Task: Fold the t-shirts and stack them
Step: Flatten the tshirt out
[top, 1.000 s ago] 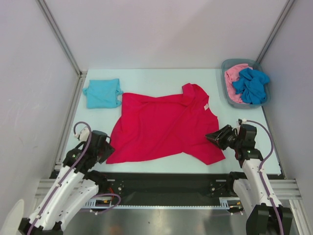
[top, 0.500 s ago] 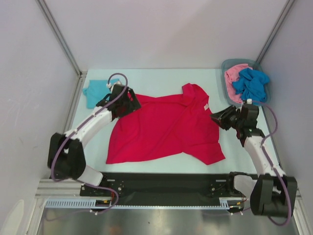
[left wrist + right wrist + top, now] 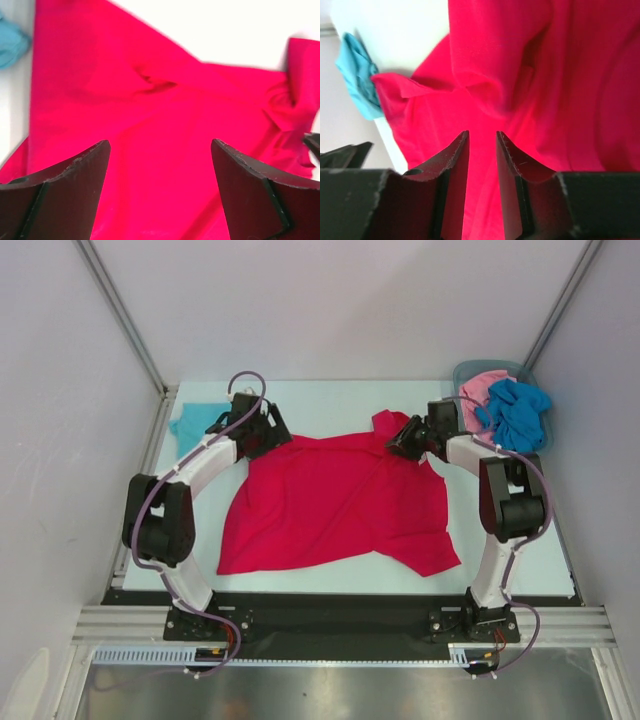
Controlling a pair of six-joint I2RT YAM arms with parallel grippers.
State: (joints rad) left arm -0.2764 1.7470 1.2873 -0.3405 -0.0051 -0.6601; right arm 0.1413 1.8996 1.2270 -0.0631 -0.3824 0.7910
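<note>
- Your left gripper is hovering wide open over the upper-left corner of the red t-shirt, which is lying spread but rumpled mid-table. A crease is sitting right ahead of the jaws, so by closing here you're risking a bite on two layers instead of one edge.
- Your right gripper is sitting at the collar end, upper right of the shirt. Its jaws are showing only a narrow slit, with nothing pinched that I can see. That narrow, it's probably going to skate over the cloth rather than grab it.
- The folded teal t-shirt is lying right by your left arm (upper left of the frame), so a swinging forearm could be dragging it open.
- If the two grips are landing unevenly, you're getting a skewed fold.
</note>
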